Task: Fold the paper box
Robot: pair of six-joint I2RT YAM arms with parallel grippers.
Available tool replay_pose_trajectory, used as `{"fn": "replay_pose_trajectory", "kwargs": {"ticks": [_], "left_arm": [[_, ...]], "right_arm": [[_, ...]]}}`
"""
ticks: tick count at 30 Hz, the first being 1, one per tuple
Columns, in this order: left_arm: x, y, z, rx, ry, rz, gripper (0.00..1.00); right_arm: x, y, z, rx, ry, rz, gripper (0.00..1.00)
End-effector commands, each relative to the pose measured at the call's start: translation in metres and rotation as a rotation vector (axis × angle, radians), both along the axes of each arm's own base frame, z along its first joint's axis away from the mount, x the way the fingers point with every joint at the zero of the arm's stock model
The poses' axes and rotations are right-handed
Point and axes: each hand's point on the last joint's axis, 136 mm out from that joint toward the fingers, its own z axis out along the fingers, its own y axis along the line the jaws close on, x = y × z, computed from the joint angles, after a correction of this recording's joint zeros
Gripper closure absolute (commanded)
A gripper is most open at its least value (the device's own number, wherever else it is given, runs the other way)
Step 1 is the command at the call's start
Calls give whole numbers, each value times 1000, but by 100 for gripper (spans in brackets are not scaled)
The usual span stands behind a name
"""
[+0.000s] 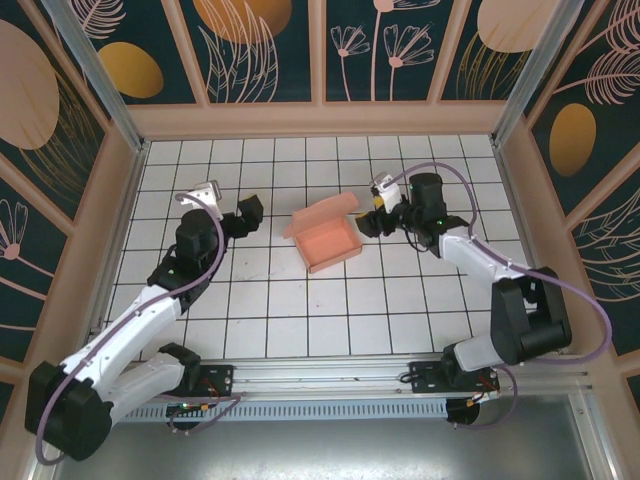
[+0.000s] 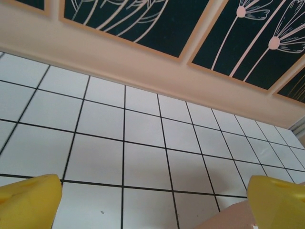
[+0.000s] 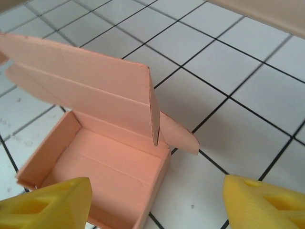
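Since the paper box [image 1: 325, 240] sat in the middle of the desk [image 1: 300, 320] with its lid [image 3: 86, 86] up, closing it looked like the step in hand. The left tool [image 1: 250, 212] at its 9 o'clock and the right tool [image 1: 371, 222] at 3 o'clock both stood wide apart, empty. Next, the lid needed pushing down.

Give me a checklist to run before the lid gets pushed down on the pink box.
1. Walls of the box up: ok, the tray stands formed on the table.
2. Is the lid shut: not ok, it stands raised over the tray.
3. Is the side tab tucked in: not ok, it sticks out past the wall.
4. Is the left gripper free: ok, open, holding nothing, apart from the box.
5. Is the right gripper free: ok, open by the box's right end, gripping nothing.
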Motion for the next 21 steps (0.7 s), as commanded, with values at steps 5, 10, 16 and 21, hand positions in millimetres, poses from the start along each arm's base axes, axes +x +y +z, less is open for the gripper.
{"fn": "replay_pose_trajectory", "kwargs": {"ticks": [5,10,16,21], "left_arm": [[-11,-4,-13,137,70,-84,1],[-14,-11,-22,114,74,-119,1],[-17,-13,-29,132,83,-141,1],[-14,-14,-35,157,103,-150,1]], "right_arm": [[-16,27,0,-87,-87,450,27],[-8,30,-11,-153,-15,554,31],[3,26,-22,-233,33,598,40],[10,28,-23,-247,59,617,65]]}}
